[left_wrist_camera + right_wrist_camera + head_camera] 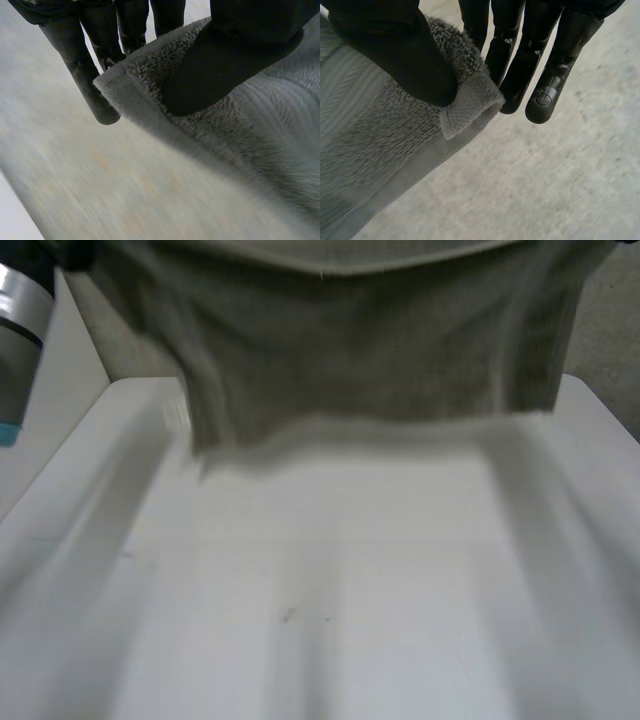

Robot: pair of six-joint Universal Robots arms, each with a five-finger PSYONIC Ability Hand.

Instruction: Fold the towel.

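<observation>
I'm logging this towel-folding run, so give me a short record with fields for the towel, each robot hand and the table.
Towel: grey fluffy towel, lifted and spread wide, lower edge hanging over the far part of the table
Left grip: left robot hand pinches a towel corner between thumb and fingers
Right grip: right robot hand pinches another corner the same way
Surface: white table
Towel-table contact: cannot tell

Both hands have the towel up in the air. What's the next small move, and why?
Probably lower both hands together so the hanging edge meets the table first. The left hand and right hand each pinch a corner, and the towel hangs spread out between them, ready to be laid flat.
</observation>
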